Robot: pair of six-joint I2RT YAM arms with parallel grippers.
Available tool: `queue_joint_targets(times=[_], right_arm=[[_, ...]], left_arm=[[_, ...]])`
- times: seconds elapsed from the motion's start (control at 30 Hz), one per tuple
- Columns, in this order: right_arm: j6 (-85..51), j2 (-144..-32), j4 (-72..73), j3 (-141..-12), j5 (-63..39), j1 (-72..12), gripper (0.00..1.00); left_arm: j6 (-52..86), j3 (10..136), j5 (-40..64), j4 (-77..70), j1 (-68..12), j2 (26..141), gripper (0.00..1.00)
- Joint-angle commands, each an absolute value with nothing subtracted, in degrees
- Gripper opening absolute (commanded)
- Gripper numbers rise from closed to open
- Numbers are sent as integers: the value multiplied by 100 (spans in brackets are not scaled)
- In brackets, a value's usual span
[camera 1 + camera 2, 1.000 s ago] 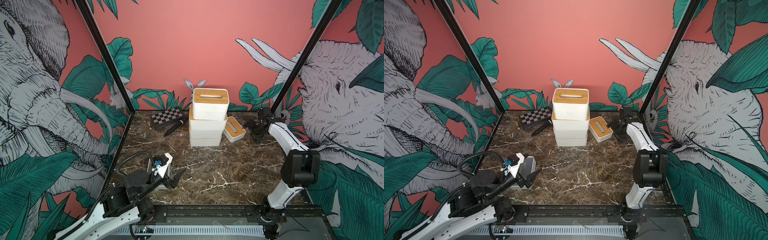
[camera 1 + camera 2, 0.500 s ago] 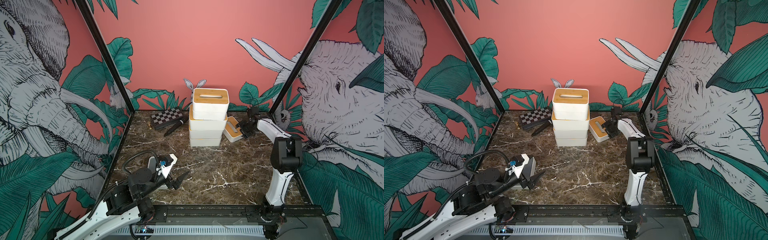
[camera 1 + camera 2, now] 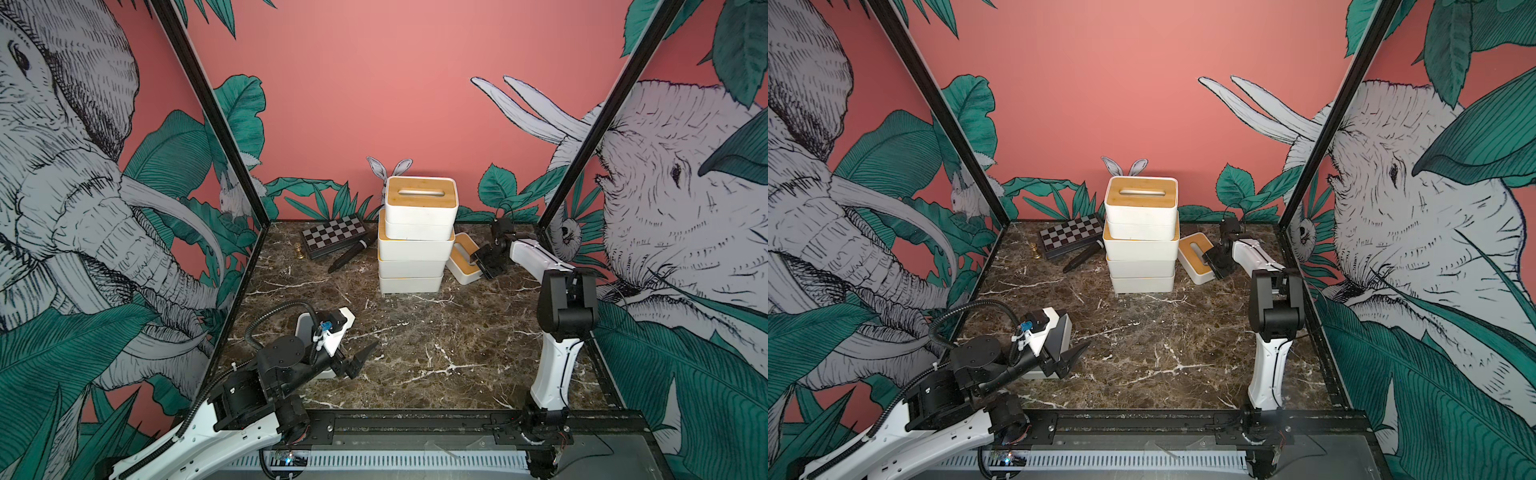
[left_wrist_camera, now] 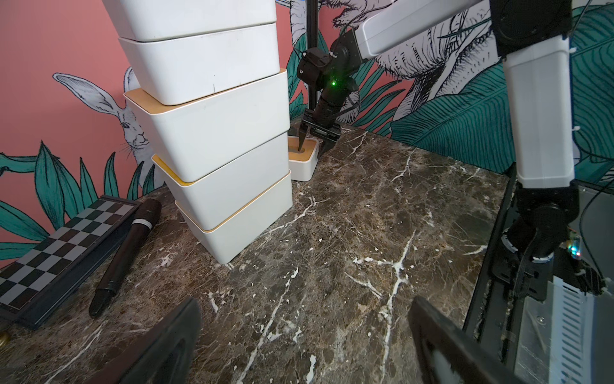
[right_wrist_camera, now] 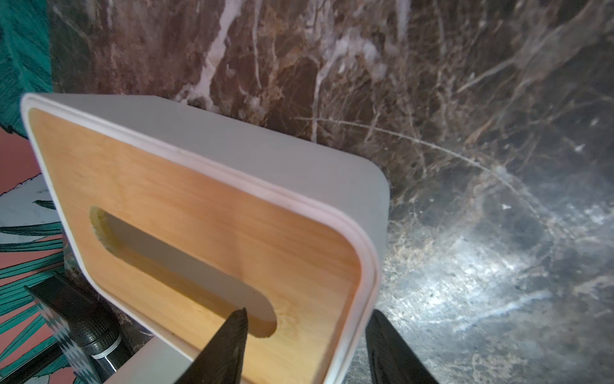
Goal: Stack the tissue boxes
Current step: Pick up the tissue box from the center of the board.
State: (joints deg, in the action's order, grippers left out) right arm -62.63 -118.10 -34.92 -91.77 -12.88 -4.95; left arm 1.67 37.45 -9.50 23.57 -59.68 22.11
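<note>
The small bamboo-lidded box (image 3: 464, 272) sits on the marble table (image 3: 415, 332) just beside the stack (image 3: 415, 249), on its right and skewed to it. My right gripper (image 5: 309, 314) straddles the end nearest its arm, one finger (image 5: 229, 342) down in the oval slot, the other outside the end wall; whether the pair is truly pinching that wall I cannot tell from these views. I judge the box a stiff, light shell with smooth, tapering sides, so slippery under a plain side squeeze; the slot-and-wall hold looks sounder, though the lid may be loose and could lift away alone. My left gripper (image 3: 362, 358) hangs wide open and empty at the front, just beside the grey-lidded box (image 3: 1064, 334).
</note>
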Motion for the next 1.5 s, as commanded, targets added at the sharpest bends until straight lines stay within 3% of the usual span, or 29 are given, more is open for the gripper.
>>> queue_joint_targets(times=[0.0,0.6,0.8,0.9,1.07,1.47], right_arm=[[-6276,-11931,-3523,-9247,-1277,-517,54],[-6262,-12173,-4035,-9520,-773,-527,47],[-6305,-12134,-4025,-9524,-782,-527,40],[-6343,-11996,-3876,-9370,-730,-509,30],[-6411,-11777,-3718,-9069,-729,-419,25],[-6372,-10622,-3283,-7932,-940,61,22]], left_arm=[[124,3665,-1002,2200,-5941,2175,99],[133,3656,-984,2172,-5933,2110,100],[136,3650,-984,2162,-5933,2073,100],[139,3652,-995,2177,-5932,2083,100],[135,3648,-1010,2167,-5933,2041,100],[176,3638,-1024,2153,-5933,2004,100]])
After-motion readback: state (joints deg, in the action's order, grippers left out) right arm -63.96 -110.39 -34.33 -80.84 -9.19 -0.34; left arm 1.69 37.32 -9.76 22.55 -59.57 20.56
